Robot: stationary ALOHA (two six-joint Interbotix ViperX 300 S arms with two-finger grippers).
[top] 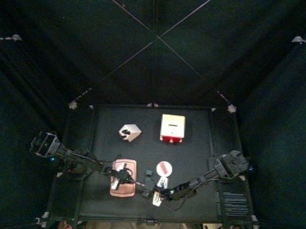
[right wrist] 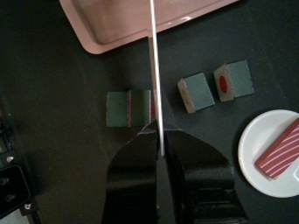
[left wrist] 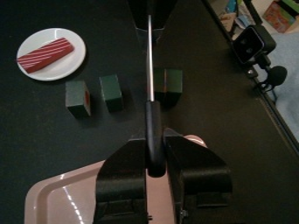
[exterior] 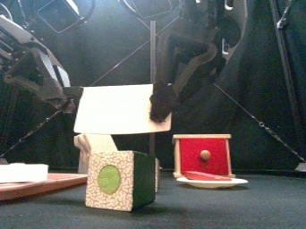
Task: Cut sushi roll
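Note:
A white-bladed knife (exterior: pixel 117 108) hangs upright above the table. My left gripper (left wrist: pixel 149 153) is shut on one end and my right gripper (right wrist: pixel 156 144) on the other. In both wrist views the blade shows edge-on as a thin line (left wrist: pixel 149 61) (right wrist: pixel 152 61). Three green-wrapped sushi pieces with red or green centres stand on the black table below it: one (right wrist: pixel 128 108) directly under the blade, two (right wrist: pixel 193 92) (right wrist: pixel 232 80) beside it. One piece (exterior: pixel 120 179) stands near in the front view.
A pink tray lies at the left. A white plate (left wrist: pixel 59 68) (right wrist: pixel 257 144) holds a red striped slab (left wrist: pixel 47 51). A red box (exterior: pixel 201 154) and a wooden block (top: pixel 131 132) stand farther back.

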